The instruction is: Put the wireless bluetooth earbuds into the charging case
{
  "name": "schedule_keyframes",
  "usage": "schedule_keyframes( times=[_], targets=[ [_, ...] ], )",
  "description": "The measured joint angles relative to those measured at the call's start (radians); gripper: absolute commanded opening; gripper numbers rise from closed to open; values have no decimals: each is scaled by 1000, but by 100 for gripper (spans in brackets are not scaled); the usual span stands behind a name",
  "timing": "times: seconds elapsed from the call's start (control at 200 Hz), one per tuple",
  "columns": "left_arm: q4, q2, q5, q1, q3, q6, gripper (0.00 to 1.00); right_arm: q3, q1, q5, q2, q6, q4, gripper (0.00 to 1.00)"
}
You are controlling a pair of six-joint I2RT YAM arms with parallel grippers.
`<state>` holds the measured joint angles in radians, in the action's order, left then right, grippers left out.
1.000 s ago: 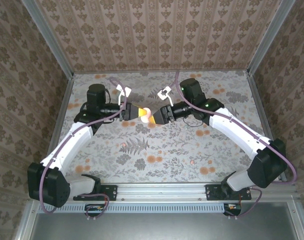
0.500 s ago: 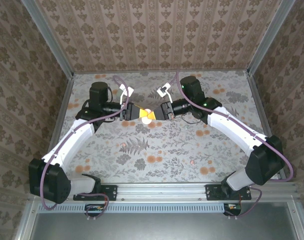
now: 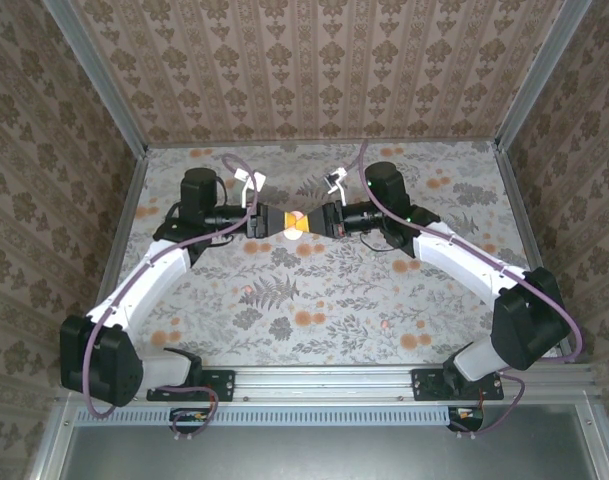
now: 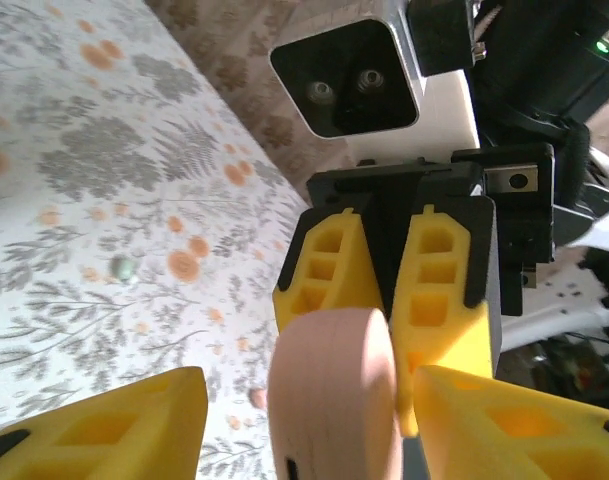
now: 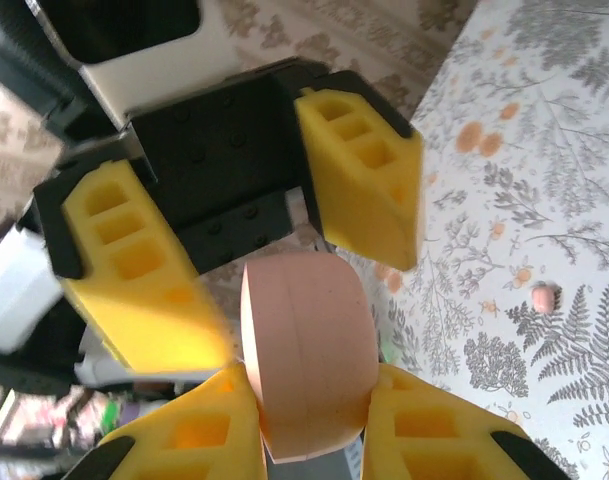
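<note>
Top external shows us the table, with both grippers meeting above its far middle. We see our right gripper clamped on the pink case, held in the air, while our left gripper stands spread, a finger on either side of it. One earbud lies on the table left of centre, another earbud to the right, both well apart from the case

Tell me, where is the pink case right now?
In the top view, the pink case hangs above the far middle of the table, pinched by the right gripper, with the left gripper open around it.
</note>
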<state>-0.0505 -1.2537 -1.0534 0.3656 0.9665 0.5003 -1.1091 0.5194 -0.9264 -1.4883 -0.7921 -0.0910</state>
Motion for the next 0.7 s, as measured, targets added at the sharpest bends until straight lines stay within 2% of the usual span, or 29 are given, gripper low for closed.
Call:
schedule_keyframes(
  times=[0.12, 0.26, 0.32, 0.38, 0.505, 0.575, 0.705],
  targets=[
    [41, 78, 114, -14, -56, -8, 63, 32, -10, 85, 1, -80, -19, 14],
    [101, 203, 279, 11, -140, -94, 65, 53, -28, 206, 15, -154, -16, 15],
    [125, 246, 363, 63, -178, -150, 67, 59, -31, 250, 29, -181, -15, 16],
    [144, 271, 452, 152, -214, -235, 68, 65, -32, 296, 46, -212, -20, 16],
    [204, 269, 590, 306, -278, -379, 70, 77, -31, 351, 66, -277, -44, 16],
    [251, 259, 650, 347, -317, -431, 71, 79, -30, 368, 66, -303, -49, 17],
    [340, 212, 756, 354, -354, -477, 71, 80, -22, 389, 73, -337, -49, 17]
  ],
)
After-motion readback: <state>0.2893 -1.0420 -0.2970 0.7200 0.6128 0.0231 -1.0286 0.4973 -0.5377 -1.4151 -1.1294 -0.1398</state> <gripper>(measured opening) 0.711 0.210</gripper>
